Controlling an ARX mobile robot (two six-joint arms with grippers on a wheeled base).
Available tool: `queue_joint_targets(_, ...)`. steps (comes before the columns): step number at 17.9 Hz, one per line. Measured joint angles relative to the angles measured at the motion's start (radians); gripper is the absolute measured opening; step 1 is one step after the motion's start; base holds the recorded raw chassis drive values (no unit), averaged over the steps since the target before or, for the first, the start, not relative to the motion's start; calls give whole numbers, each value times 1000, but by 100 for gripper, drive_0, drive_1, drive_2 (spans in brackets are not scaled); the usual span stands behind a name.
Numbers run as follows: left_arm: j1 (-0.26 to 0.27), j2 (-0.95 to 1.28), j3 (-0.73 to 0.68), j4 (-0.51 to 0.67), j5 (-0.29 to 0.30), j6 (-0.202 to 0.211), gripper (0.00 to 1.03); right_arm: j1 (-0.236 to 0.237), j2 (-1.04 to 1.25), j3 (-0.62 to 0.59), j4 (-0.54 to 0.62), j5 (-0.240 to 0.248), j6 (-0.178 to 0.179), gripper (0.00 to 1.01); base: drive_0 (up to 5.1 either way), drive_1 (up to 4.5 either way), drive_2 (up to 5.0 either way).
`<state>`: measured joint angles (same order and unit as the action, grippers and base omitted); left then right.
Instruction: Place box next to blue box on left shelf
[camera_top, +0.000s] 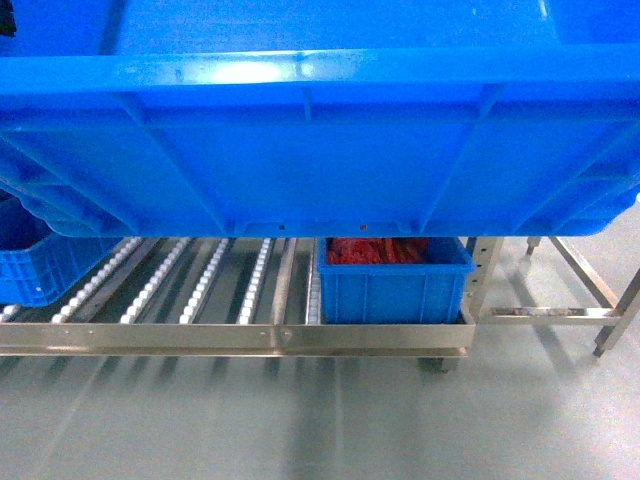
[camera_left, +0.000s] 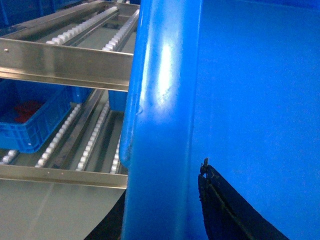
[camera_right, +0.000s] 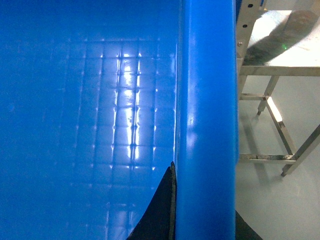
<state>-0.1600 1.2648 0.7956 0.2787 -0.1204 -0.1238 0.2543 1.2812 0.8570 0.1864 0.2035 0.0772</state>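
Your left jaws (camera_left: 212, 200) and right jaws (camera_right: 167, 210) pinch the box (camera_top: 320, 130) by its rims, held high before the shelf (camera_top: 200, 275). It blocks your view; lowering blind could strike the small crate (camera_top: 392, 285).

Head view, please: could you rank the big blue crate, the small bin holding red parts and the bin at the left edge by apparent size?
1. Big blue crate, nearest the camera.
2. Small bin.
3. Left-edge bin, cropped, so unsure.

It looked like a warehouse or factory floor: a metal roller flow rack (camera_top: 230, 335), blue plastic bins (camera_top: 395, 290), grey sealed floor (camera_top: 330, 420).
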Motion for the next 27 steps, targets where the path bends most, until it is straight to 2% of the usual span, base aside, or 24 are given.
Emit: queue_joint_targets(27, 2, 0, 0, -1, 1, 0, 30, 0, 0, 0, 0, -1, 0, 7, -491, 250, 250)
